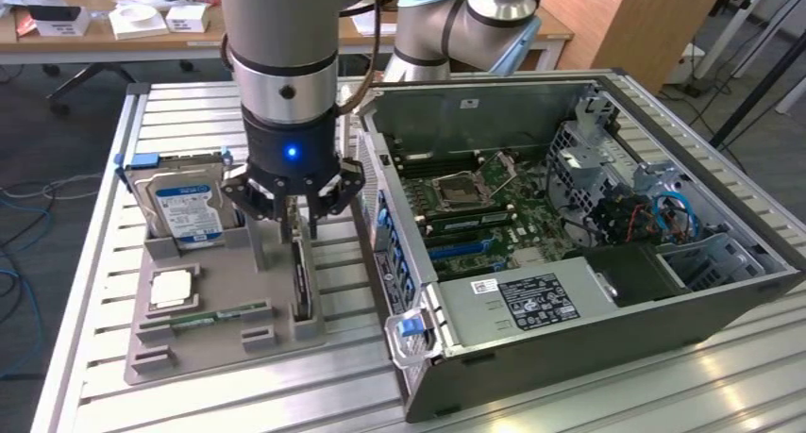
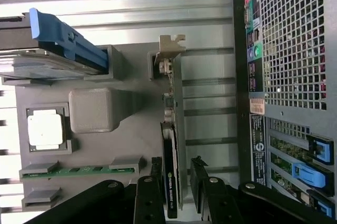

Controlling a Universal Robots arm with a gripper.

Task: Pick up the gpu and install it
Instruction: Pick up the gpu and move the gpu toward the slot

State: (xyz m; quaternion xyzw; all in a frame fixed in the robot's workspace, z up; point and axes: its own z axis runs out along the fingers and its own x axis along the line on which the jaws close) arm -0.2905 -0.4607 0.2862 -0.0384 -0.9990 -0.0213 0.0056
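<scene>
The gpu (image 1: 302,280) is a thin dark card standing on edge in a slot of the grey holder tray (image 1: 226,343), just beside the open computer case (image 1: 567,263). In the wrist view the gpu (image 2: 171,145) runs lengthwise, with its pale metal bracket (image 2: 171,50) at the far end. My gripper (image 1: 300,211) hangs over the middle part of the card. It is open (image 2: 176,182), with one finger (image 2: 154,182) on each side of the card's top edge and small gaps still showing. Nothing is held.
The tray also holds a silver hard drive (image 1: 189,207) with a blue-white label, a square processor (image 1: 173,287) and a green memory stick (image 1: 221,315). The case's motherboard (image 1: 485,211) lies exposed, with blue slot latches (image 2: 310,174) on its rear panel. The table is slatted metal.
</scene>
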